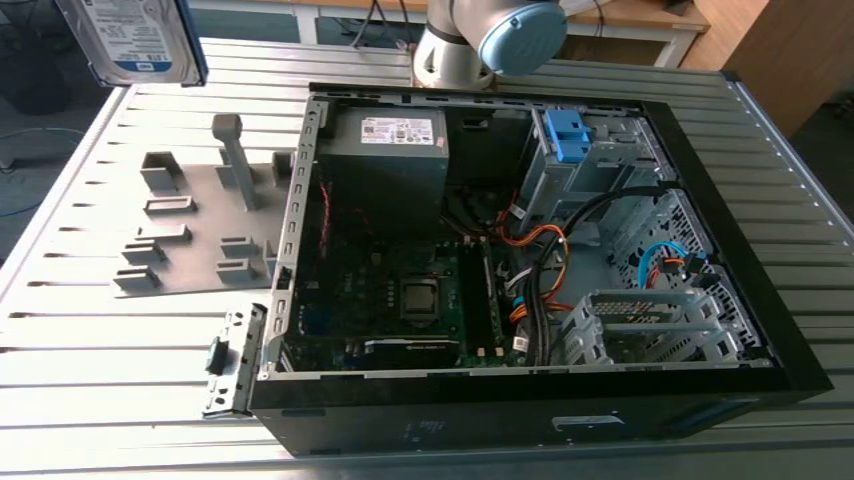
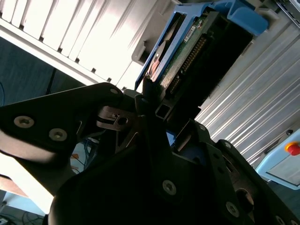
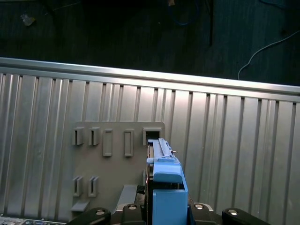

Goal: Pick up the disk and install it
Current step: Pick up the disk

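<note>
The disk (image 1: 134, 40) is held in the air, clear of the surface (image 1: 107, 350), above the grey holder plate (image 1: 187, 240) at the exterior view's left of the open computer case (image 1: 467, 425). It is well apart from the drive cage (image 1: 594, 170), so the pick-up is judged done and the installing not yet.

In the second wrist view the claw (image 2: 157, 105) is seen closed firmly on one short end of the disk (image 2: 187, 44), its fingers pressed against the two broad faces beside the blue bracket.

The disk is judged stiff and dense – metal-bodied and fairly heavy for its size, with smooth faces that could slip under a light grip. A circuit board and a row of connector pins are exposed on one face, so knocks and pressure there are to be avoided. Hold is best taken on the solid body or the bracket rails. Since only one end is gripped, the free end may sag or swing under its own weight.

By count:
- one disk
- one claw on one arm (image 1: 487, 35)
- one computer case
- one grey power supply (image 1: 387, 160)
- one drive cage with one blue latch (image 1: 566, 135)
- one holder plate

On that plate (image 3: 117, 164) at least seven slots can be counted in the first wrist view – others may be hidden behind the disk (image 3: 166, 176).
</note>
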{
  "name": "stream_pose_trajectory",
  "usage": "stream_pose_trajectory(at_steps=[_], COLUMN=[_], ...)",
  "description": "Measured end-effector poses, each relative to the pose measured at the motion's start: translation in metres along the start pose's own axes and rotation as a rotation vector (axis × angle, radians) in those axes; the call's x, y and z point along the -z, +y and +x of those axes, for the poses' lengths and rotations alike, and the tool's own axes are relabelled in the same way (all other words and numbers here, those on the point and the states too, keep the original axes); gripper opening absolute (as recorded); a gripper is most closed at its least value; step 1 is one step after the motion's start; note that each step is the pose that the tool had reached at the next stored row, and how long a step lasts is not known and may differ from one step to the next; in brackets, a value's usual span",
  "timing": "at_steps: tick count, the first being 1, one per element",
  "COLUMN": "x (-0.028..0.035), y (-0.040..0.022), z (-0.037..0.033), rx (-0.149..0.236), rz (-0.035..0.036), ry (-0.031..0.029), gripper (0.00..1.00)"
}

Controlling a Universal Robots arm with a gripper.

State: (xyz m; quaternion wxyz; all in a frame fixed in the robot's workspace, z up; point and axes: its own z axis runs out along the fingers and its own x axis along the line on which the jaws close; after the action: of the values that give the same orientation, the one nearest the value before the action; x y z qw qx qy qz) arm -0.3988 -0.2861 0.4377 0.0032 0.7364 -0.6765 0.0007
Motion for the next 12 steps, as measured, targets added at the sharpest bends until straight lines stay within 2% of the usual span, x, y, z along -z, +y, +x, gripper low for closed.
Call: stream_pose_trajectory(at_steps=[12], x=[0.0075], y=[0.0000], z=[0.0000], rx=[0.000], rz=[0.0001], ry=[-0.0023], gripper=[0.37])
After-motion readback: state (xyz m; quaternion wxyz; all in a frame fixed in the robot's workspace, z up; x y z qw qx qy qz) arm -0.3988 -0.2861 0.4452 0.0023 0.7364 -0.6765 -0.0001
